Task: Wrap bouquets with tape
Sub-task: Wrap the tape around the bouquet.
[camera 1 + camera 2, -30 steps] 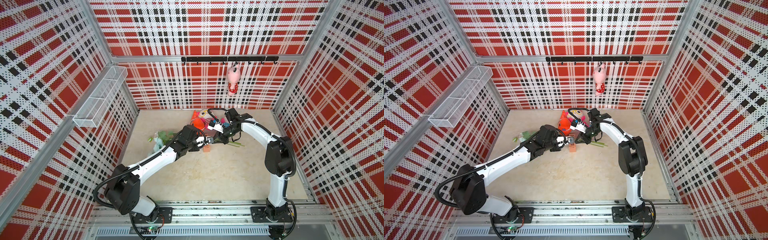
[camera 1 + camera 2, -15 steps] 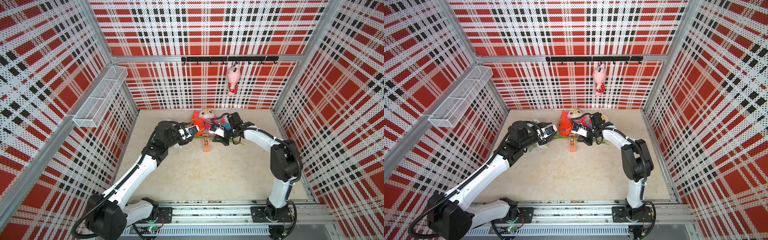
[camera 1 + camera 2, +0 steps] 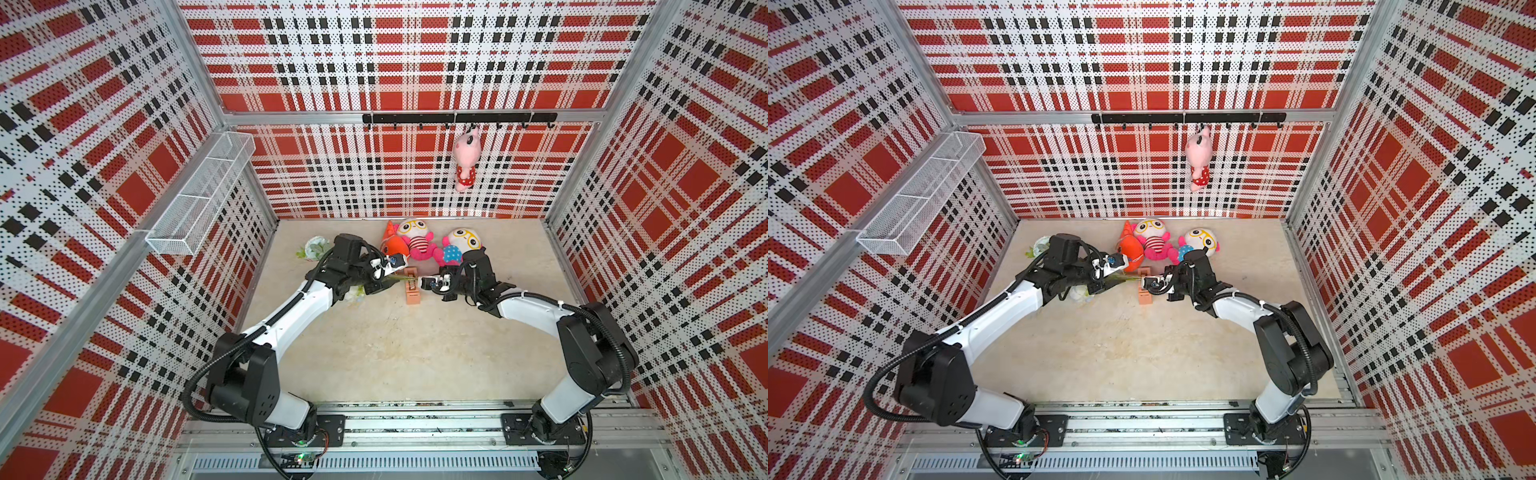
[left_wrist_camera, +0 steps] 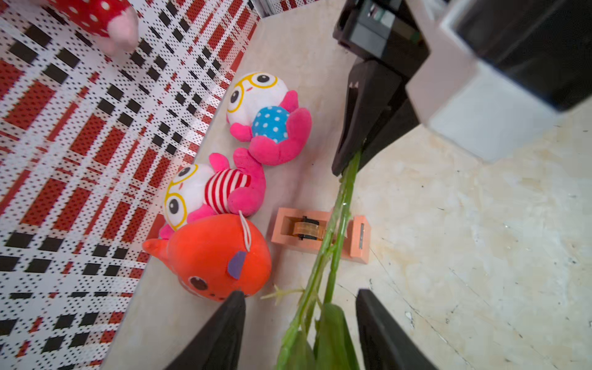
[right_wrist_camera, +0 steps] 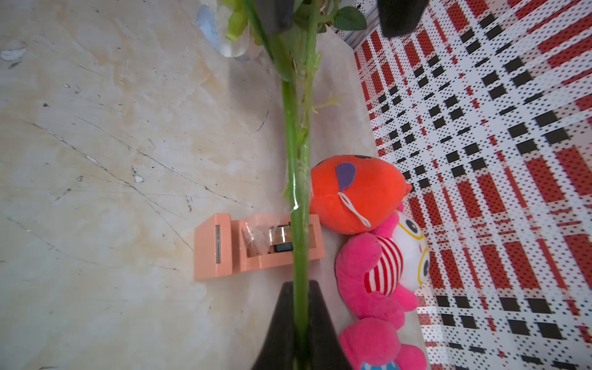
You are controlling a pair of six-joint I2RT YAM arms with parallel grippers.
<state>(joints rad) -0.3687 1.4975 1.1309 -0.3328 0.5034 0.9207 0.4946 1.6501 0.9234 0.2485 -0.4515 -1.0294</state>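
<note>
Right end effector [image 5: 301, 323] is clamped on my bouquet's stems [image 5: 296, 153], whose long axis runs level across and above the tape dispenser [image 5: 256, 246] to my left end effector [image 4: 299, 323]. That one's jaws stand apart either side of the stems, gripping nothing. Blooms [image 3: 353, 293] lie beyond it, away from the dispenser. Both arms reach low over the counter [image 3: 395, 353], forearms converging on the dispenser.

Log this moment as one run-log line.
left gripper: open around rose stems | right gripper: shut on rose stems | tape dispenser: on floor beneath stems | wrap: started
</note>
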